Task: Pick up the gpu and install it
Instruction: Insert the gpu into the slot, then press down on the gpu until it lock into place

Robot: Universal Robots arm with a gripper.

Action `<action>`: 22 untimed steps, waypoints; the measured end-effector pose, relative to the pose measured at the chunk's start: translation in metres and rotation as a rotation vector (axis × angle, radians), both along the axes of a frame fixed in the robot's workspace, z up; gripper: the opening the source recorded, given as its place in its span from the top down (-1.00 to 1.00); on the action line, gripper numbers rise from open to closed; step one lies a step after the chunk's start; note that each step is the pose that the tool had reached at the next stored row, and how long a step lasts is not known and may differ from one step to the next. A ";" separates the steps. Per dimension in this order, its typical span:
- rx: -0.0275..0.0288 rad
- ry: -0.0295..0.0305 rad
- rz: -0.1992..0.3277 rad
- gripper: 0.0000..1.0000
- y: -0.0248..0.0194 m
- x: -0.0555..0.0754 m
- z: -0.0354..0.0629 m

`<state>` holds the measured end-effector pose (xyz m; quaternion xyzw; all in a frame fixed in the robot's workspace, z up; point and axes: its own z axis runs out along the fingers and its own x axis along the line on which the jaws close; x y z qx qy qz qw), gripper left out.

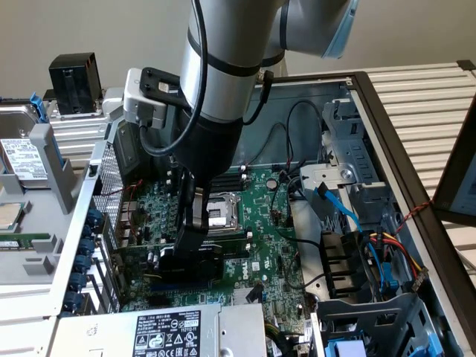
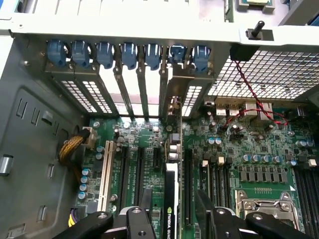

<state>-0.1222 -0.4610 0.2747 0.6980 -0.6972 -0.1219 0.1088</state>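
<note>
The gpu (image 2: 171,199) stands on edge in a slot on the motherboard (image 2: 234,149), its metal bracket up against the row of rear slot covers (image 2: 124,89) with their blue clips (image 2: 129,52), and the gripper (image 2: 172,214) straddles it with a finger (image 2: 144,204) on either side. Those jaws are only part open, and whether the pads actually touch the card I cannot tell. From across the room the arm (image 1: 216,74) reaches down into the open case (image 1: 387,134), just beside the CPU socket (image 1: 223,210).
</note>
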 end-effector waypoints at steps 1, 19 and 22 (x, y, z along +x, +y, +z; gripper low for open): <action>-0.0001 0.0000 0.000 0.06 0.0000 0.000 0.0000; -0.0003 0.0002 -0.002 0.79 0.0000 -0.002 0.0007; -0.0001 -0.0040 -0.003 0.79 0.0000 -0.006 0.0017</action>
